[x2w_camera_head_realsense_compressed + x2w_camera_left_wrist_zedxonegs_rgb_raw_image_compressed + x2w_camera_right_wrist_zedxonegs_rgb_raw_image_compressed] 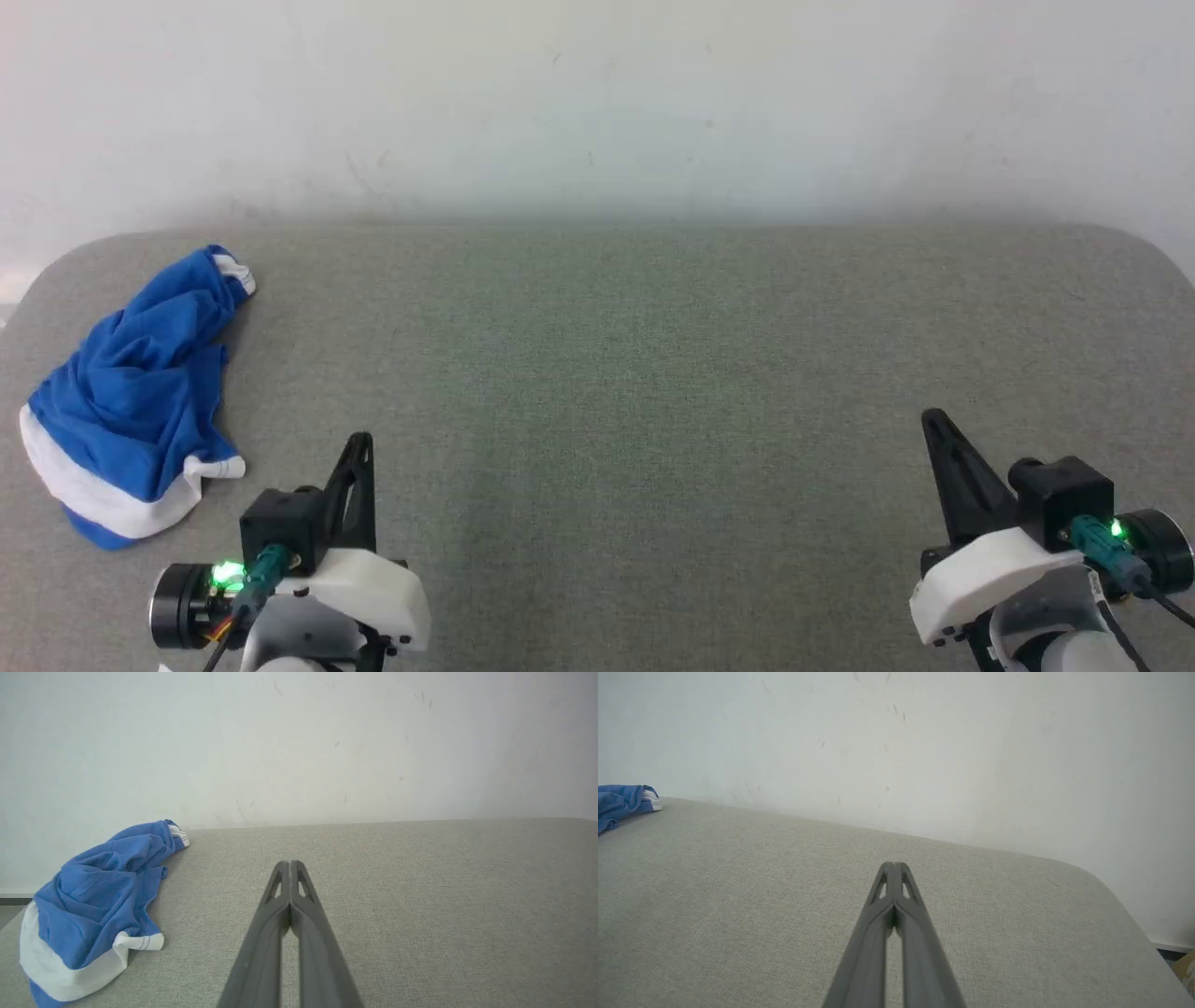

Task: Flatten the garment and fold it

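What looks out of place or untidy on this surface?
The garment lies crumpled in a heap near the left edge of the grey surface, not spread flat. Nothing looks spilled or damaged.

Garment (131, 392) on table's (653, 373) left

Head view: from above, facing forward and down across the table (597, 373) to the wall (597, 93). Wrist views: low over the table, facing the wall. All three share the garment (131, 392).
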{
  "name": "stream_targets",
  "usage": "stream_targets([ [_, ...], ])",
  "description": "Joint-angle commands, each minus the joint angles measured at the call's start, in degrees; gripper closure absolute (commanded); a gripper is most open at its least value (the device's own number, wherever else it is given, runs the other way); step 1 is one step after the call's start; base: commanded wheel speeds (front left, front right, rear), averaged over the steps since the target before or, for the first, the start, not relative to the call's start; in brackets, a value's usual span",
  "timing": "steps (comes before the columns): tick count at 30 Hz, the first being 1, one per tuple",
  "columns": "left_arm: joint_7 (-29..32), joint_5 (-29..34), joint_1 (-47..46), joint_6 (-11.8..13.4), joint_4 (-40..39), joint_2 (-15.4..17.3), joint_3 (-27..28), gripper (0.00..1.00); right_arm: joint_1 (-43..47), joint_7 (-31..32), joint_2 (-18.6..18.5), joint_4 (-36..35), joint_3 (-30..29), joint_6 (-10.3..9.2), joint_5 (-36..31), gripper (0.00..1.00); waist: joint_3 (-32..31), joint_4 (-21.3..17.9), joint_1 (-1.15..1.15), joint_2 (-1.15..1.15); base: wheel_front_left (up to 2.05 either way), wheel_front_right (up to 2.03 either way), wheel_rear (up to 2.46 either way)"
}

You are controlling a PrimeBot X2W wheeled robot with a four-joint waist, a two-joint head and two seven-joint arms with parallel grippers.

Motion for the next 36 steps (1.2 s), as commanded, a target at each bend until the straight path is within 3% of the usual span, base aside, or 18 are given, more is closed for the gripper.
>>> stream_targets([
  [1,0.01,0.21,-0.68,-0.05,-0.23,-0.07,0.07,1.00,-0.84,0.03,0.18,0.08,-0.02,-0.05,-0.27,1.00,0.00,0.00,0.00,0.00,0.00,0.00,0.00],
  [18,0.01,0.21,-0.68,-0.05,-0.23,-0.07,0.07,1.00,-0.84,0.03,0.18,0.08,-0.02,-0.05,-0.27,1.00,0.00,0.00,0.00,0.00,0.00,0.00,0.00],
  [19,0.00,0.00,0.00,0.00,0.00,0.00,0.00,0.00,0.00,0.00,0.00,0.00,-0.01,0.00,0.00,0.00,0.00,0.00,0.00,0.00,0.00,0.00,0.00],
  [36,-1.62,-1.66,-0.19,-0.17,0.44,0.00,-0.52,0.00,0.44,-1.62,-0.02,0.42,-0.54,-0.01,1.34,0.00,-0.05,0.24,0.00,0.00,0.00,0.00,0.00],
])
